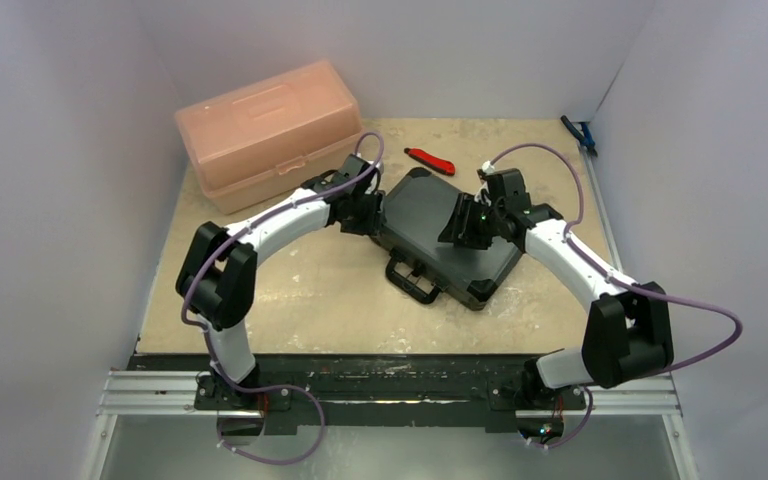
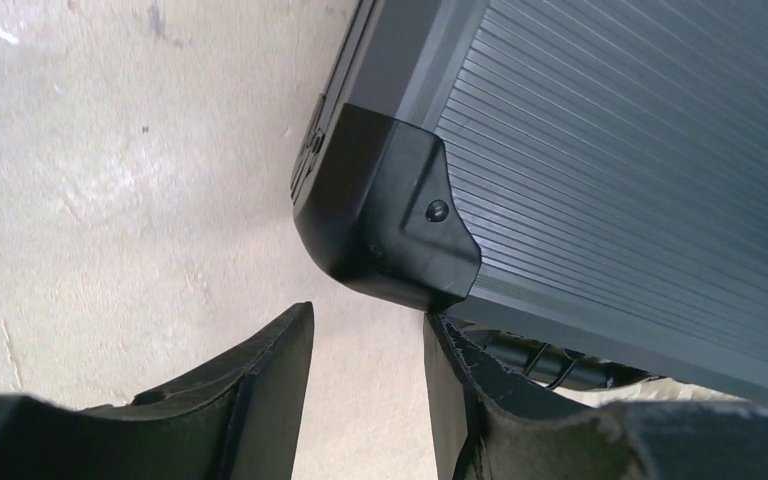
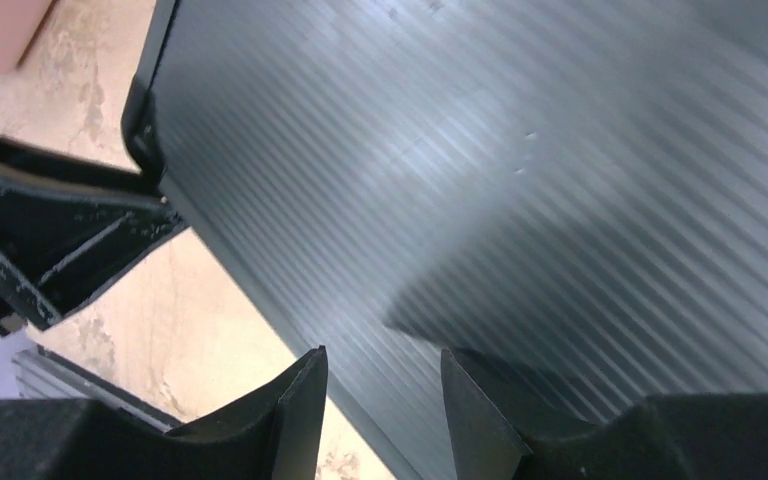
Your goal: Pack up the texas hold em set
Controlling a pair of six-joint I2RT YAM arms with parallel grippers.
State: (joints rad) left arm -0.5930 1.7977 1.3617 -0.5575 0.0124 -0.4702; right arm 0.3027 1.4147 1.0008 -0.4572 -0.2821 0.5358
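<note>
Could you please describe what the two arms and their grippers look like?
Both the left arm and right arm have white links, bulky black joints and a looping purple cable. The left gripper and right gripper have matte black, tapered fingers.

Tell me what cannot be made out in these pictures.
- Contents of the briefcase: the shut lid hides them in every view.
- Whether the left gripper touches its corner: left wrist view, unclear.
- Whether the right gripper touches the lid: right wrist view, blurred.
- The blue object at the far right: top view, too small to name.
</note>
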